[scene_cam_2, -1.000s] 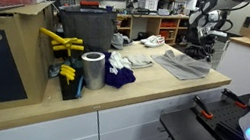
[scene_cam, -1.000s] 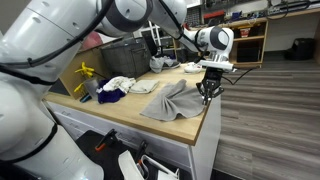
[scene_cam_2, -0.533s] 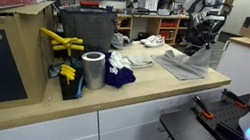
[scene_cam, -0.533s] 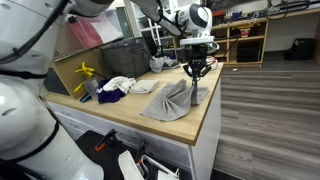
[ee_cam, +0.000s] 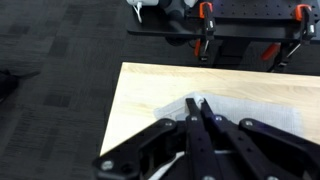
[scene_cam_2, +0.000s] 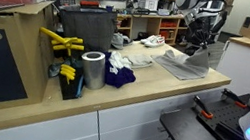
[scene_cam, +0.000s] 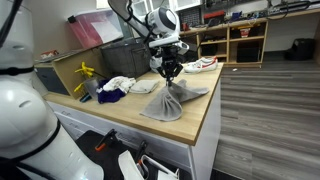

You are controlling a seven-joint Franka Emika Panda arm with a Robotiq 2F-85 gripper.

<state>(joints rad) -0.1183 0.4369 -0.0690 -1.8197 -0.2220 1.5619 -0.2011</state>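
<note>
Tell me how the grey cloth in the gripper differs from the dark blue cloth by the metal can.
The grey cloth is pale and partly spread out; the dark blue cloth is a smaller, crumpled heap. The grey cloth is pinched up into a peak by the shut gripper; the dark blue cloth lies untouched. Both are soft fabric on the wooden counter.

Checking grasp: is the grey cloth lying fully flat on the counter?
No, the shut tool pinches the grey cloth up into a peak.
</note>
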